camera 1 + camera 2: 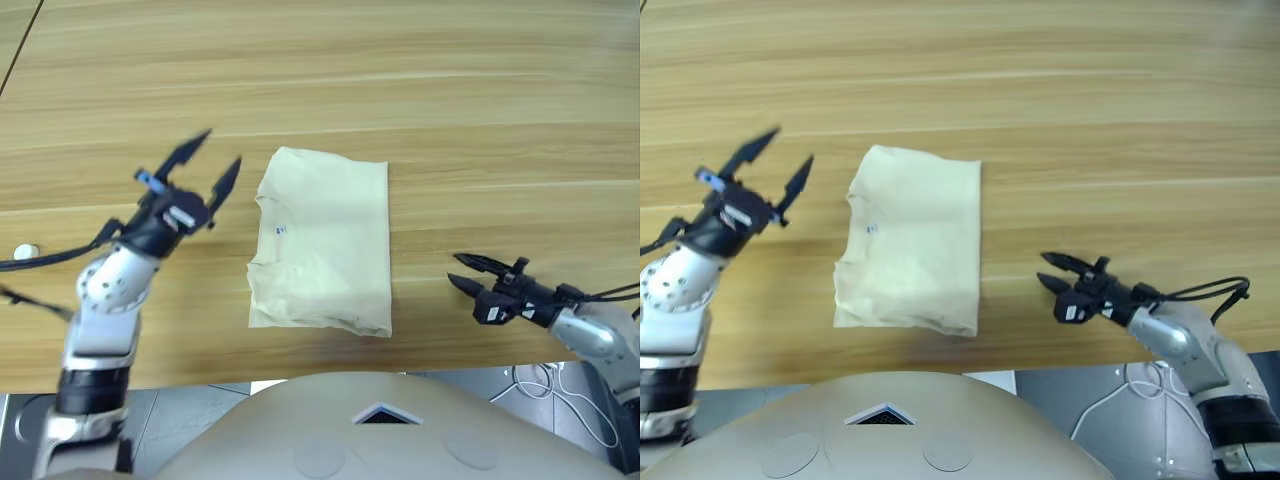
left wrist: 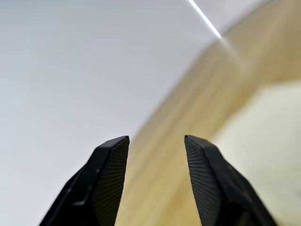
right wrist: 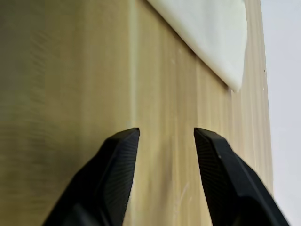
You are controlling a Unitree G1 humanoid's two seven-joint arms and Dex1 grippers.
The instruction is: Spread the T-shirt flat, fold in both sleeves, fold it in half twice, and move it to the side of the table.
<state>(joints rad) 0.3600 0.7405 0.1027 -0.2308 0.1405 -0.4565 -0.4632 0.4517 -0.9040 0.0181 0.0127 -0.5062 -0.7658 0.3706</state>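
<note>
A cream T-shirt (image 1: 322, 240) lies folded into a tall rectangle on the wooden table (image 1: 420, 90), near its front edge. A corner of the T-shirt (image 3: 211, 33) shows in the right wrist view, and part of the T-shirt (image 2: 268, 141) in the left wrist view. My left gripper (image 1: 208, 162) is raised above the table just left of the shirt, open and holding nothing. To the right of the shirt, low over the table, my right gripper (image 1: 461, 272) is open too, with its tips pointing toward the cloth.
A small white round object (image 1: 25, 252) sits at the table's left edge. The far half of the table is bare wood. Cables (image 1: 560, 395) hang below the front edge at the right.
</note>
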